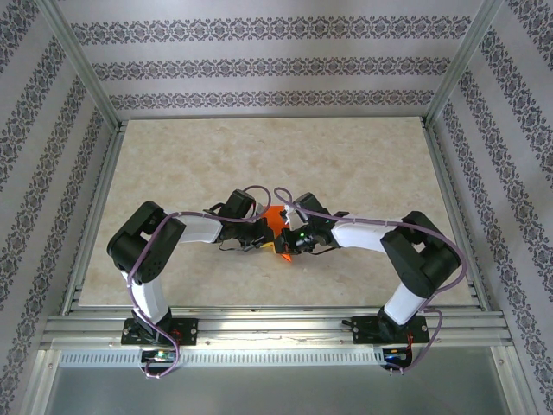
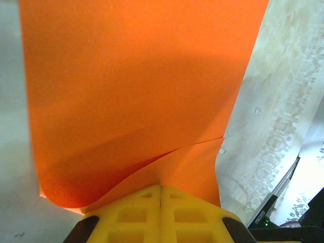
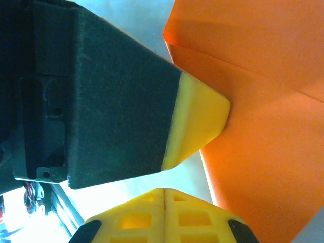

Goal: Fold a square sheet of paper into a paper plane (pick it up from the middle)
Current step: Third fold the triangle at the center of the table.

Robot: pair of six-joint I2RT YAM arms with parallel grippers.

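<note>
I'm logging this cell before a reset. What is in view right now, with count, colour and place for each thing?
thin creased sheet of paper: one, bright orange, middle of the table between the two grippers.
table top: one, beige marbled, under everything.
patterned wall panels: three, pale grey with dark floral stripes, at the back and both sides.
metal frame rails: several, silver, along the table's edges and corners.
left arm: one, black and white with lilac cable, base at the near edge.
right arm: one, same colours, base at the near edge.
left gripper: one, yellow fingers, shut on the sheet.
right gripper: one, yellow fingers, shut beside the sheet's edge; unclear whether it is gripping the sheet.
</note>
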